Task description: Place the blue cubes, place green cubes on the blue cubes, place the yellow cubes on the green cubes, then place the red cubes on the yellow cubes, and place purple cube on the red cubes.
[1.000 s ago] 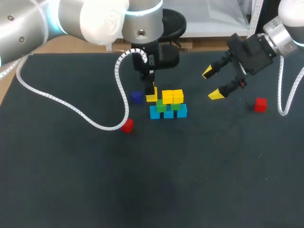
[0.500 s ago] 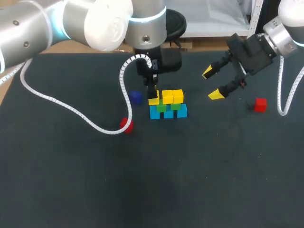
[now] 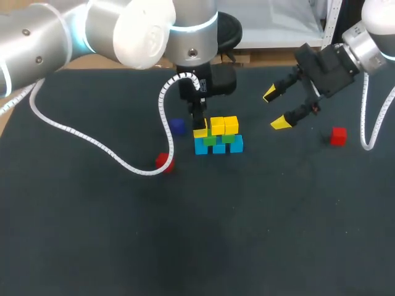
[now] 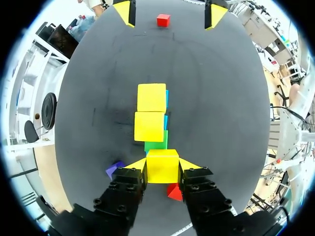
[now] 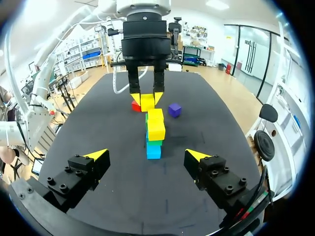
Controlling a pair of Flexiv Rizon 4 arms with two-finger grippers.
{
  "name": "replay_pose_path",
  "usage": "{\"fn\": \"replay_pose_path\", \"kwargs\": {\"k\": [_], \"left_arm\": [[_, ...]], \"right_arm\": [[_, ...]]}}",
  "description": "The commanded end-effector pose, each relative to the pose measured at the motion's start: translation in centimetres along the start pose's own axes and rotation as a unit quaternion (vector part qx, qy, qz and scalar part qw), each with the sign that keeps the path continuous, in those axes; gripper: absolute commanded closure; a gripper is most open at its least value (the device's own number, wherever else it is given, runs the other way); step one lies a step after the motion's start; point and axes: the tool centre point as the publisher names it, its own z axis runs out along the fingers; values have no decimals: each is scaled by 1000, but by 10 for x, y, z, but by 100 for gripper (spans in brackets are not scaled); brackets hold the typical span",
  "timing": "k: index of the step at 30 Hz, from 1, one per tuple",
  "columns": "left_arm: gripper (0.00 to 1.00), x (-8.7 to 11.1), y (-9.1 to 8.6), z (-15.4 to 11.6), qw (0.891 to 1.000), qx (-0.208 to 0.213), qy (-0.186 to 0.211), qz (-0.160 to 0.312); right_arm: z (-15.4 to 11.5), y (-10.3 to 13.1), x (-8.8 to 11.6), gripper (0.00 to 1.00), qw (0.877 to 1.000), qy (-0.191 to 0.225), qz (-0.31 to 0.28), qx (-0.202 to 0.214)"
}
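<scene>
The left gripper (image 4: 162, 166) is closed on a yellow cube (image 4: 162, 156), one finger on each side. It holds the cube at the near end of the stack (image 3: 219, 147), probably to set it beside the two placed yellow cubes (image 4: 149, 126) just ahead, above the green cube (image 4: 156, 143). I cannot tell if it already rests there. A purple cube (image 4: 114, 169) lies on the table, well below the fingers. A red cube (image 4: 173, 191) lies under the gripper. The right gripper (image 5: 146, 155) waits open and empty, well apart, with another red cube (image 3: 337, 135) near it.
</scene>
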Motion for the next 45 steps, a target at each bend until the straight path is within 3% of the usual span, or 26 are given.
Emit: {"fn": "replay_pose_path", "kwargs": {"k": [1,15,45], "left_arm": [[100,-1,5,0,1000,4,1,0],[100,-7,12,-2,1000,4,3,8],[100,-7,10,1,1000,9,3,7]], "right_arm": [[0,1,0,0,1000,0,0,2],[0,1,0,0,1000,0,0,2],[0,1,0,0,1000,0,0,2]]}}
